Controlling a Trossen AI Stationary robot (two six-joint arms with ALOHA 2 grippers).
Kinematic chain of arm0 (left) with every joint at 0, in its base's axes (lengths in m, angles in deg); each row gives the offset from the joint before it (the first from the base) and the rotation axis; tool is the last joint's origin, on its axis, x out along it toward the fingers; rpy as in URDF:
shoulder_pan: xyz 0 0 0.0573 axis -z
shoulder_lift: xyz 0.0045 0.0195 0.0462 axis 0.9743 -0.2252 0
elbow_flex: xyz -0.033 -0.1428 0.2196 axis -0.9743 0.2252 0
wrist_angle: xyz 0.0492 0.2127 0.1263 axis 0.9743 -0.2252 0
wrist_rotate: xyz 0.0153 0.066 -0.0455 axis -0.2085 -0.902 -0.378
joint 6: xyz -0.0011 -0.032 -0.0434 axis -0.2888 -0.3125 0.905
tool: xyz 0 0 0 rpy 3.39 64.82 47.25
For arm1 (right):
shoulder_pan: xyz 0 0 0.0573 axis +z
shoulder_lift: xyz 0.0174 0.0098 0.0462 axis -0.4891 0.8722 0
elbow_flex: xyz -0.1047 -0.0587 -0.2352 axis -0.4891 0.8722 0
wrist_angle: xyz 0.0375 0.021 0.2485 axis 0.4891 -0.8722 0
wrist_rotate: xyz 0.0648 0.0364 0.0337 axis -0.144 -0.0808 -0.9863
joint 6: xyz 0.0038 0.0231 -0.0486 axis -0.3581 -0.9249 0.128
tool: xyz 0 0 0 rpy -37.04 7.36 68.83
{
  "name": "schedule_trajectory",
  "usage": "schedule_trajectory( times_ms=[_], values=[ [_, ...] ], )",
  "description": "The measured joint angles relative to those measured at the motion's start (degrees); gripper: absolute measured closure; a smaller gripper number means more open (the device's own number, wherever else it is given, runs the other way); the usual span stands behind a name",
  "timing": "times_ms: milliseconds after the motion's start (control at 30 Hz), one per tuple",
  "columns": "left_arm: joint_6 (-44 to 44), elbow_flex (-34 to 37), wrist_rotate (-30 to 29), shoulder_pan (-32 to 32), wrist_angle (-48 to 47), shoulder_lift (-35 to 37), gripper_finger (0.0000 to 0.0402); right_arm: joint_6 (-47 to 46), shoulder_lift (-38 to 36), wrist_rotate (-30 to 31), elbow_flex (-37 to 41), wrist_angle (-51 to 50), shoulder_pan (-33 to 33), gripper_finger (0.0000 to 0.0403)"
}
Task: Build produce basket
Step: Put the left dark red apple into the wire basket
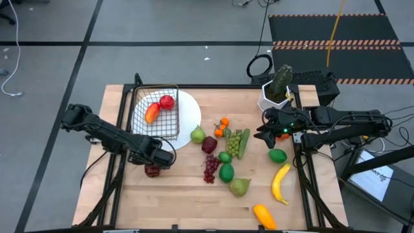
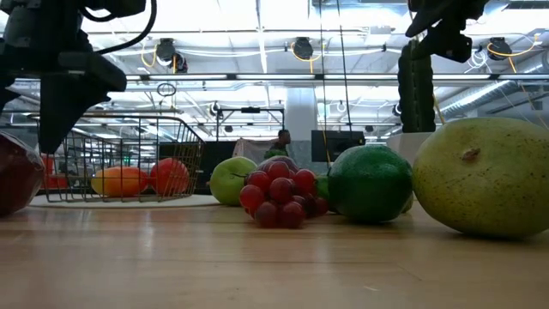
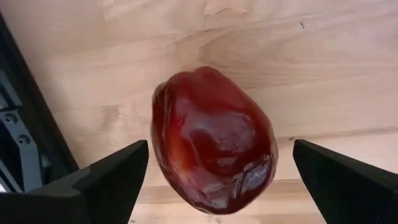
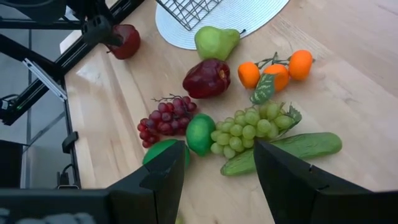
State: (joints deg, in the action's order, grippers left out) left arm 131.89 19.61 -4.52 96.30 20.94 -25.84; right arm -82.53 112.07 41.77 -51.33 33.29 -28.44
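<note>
- While our left end effector (image 3: 214, 180) hangs just above a dark red apple (image 3: 212, 140) near the desk's (image 1: 187, 207) left front edge, its fingers stand wide apart on either side of the fruit, touching nothing.
- We judge this apple to be the next piece for the basket (image 1: 155, 111), which sits on a round white plate (image 1: 191, 110) at the back left and already holds an orange-yellow fruit (image 1: 151, 112) and a red one (image 1: 167, 101).
- We expect the apple to be light, hard and glossy, so slippery under the pads; it looks wider across the shoulders than at its base.
- We would take it across its widest part, fingers level, so it cannot squirt upward or roll.
- Our right end effector (image 4: 214, 171) hovers above the produce pile mid-desk, fingers partly apart and empty, looking down at green grapes (image 4: 249, 129), a cucumber (image 4: 292, 149), red grapes (image 4: 165, 118) and a lime (image 4: 200, 134).
- We would lift the apple well over the wire rim before letting go.
</note>
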Motion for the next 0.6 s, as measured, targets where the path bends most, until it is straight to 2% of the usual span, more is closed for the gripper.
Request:
schedule_trajectory(
  times_ms=[400, 600],
  values=[
    [0.7, 3.4, 2.3, 0.4, 3.8, 0.0, 0.0002, 1.3, 0.0, 0.0, 0.0, 0.0, 0.0, 0.0218],
    [0.2, 3.4, 1.3, 0.4, 3.8, 0.0, 0.0008, 1.6, 0.0, 0.0, 0.0, 0.0, 0.0, 0.0218]
  ],
)
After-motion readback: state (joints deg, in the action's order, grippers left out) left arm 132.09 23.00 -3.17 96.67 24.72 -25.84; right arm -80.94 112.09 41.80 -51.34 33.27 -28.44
